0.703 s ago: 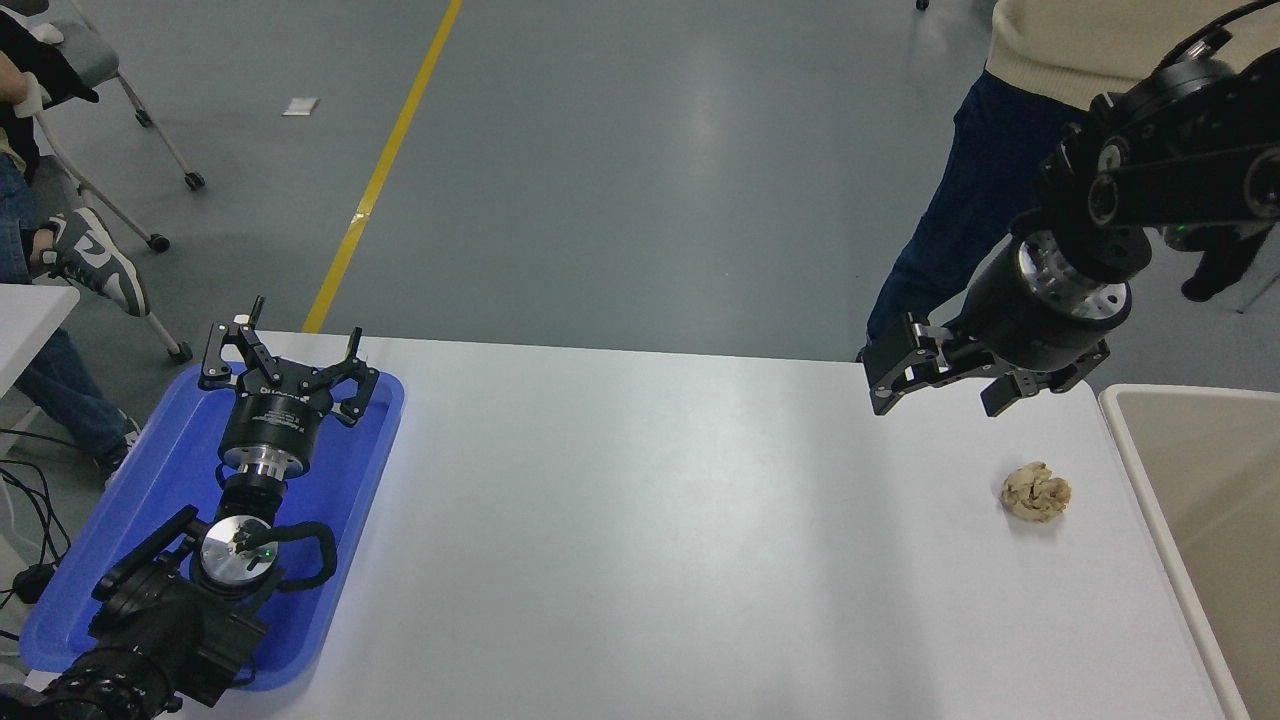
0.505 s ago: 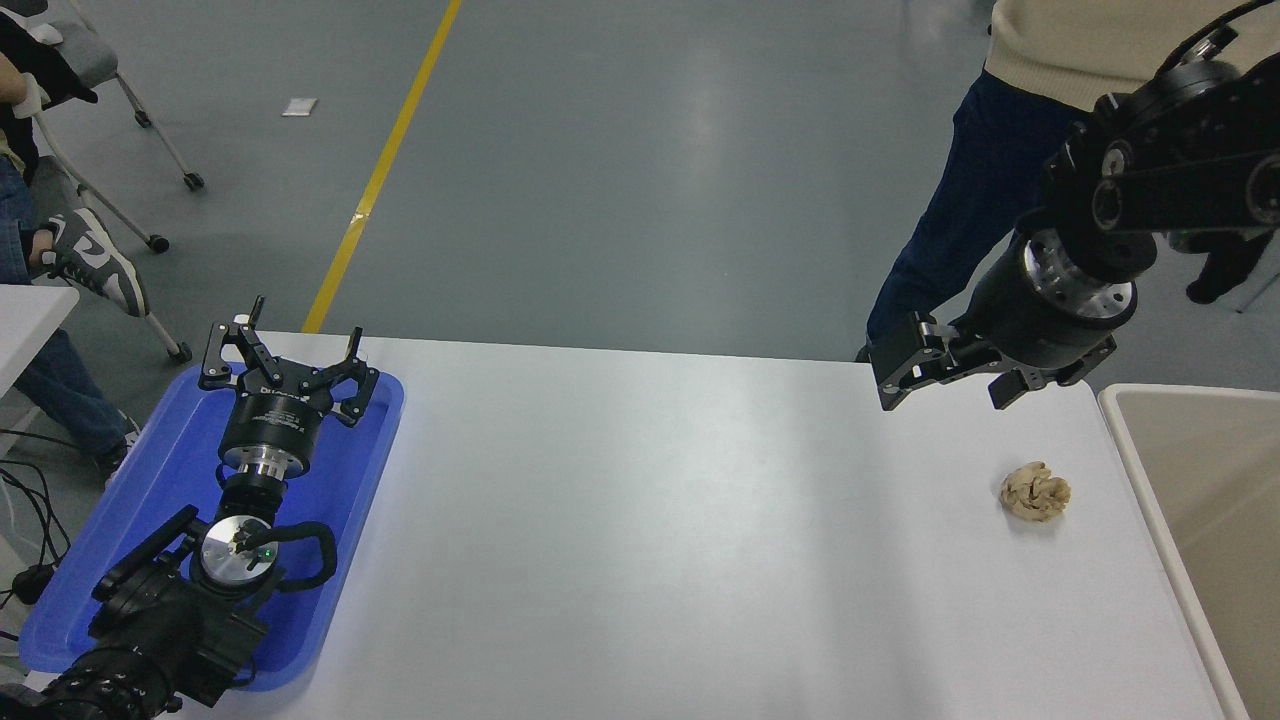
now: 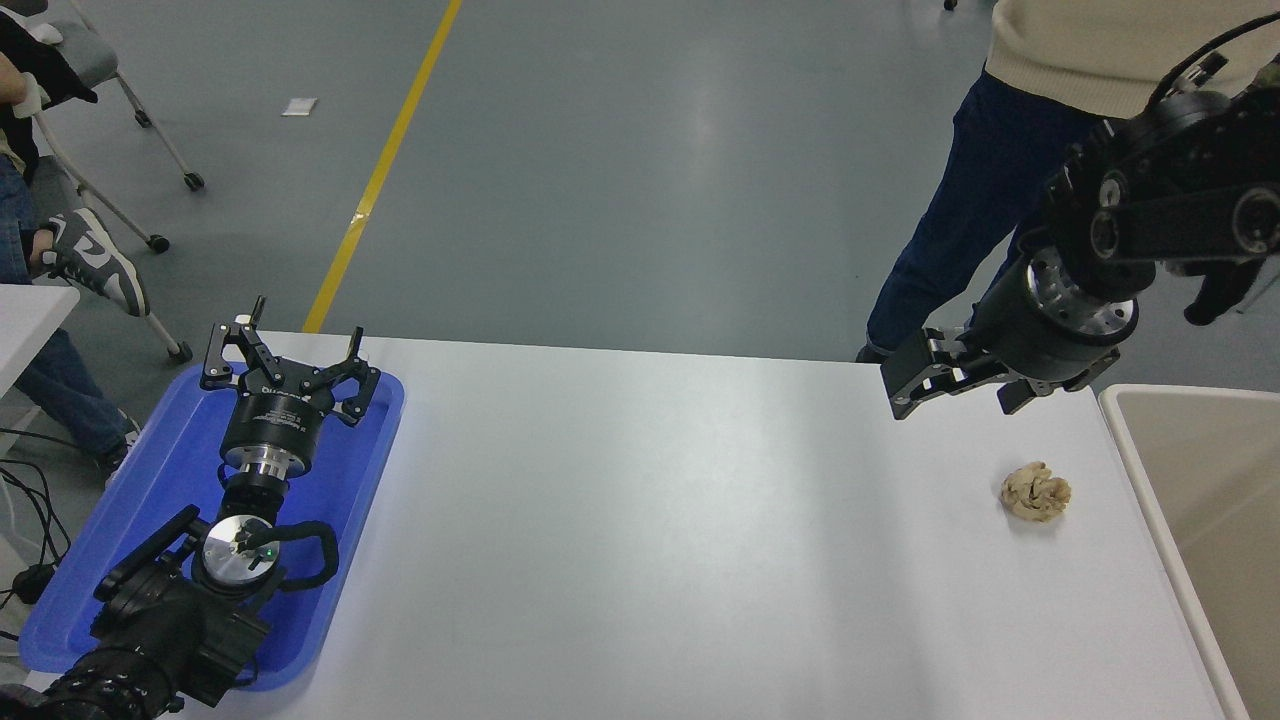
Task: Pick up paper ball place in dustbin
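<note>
A crumpled tan paper ball [image 3: 1036, 492] lies on the white table [image 3: 650, 520] near its right side. The beige dustbin [image 3: 1165, 520] with a pale cream rim stands just right of it, cut off by the picture's right edge. My right gripper [image 3: 955, 393] hangs open and empty above the table's far edge, up and to the left of the ball, not touching it. My left gripper [image 3: 285, 355] is open and parked over the blue tray at the lower left.
A shallow blue plastic tray [image 3: 150, 520] lies at the table's left edge under the left arm. A person in dark trousers [image 3: 960, 210] stands at the far right side behind the right arm. Chairs and a seated person's foot are at the far left.
My right gripper has shifted slightly to the right and a little toward the ball. The ball and the left arm have not moved.
</note>
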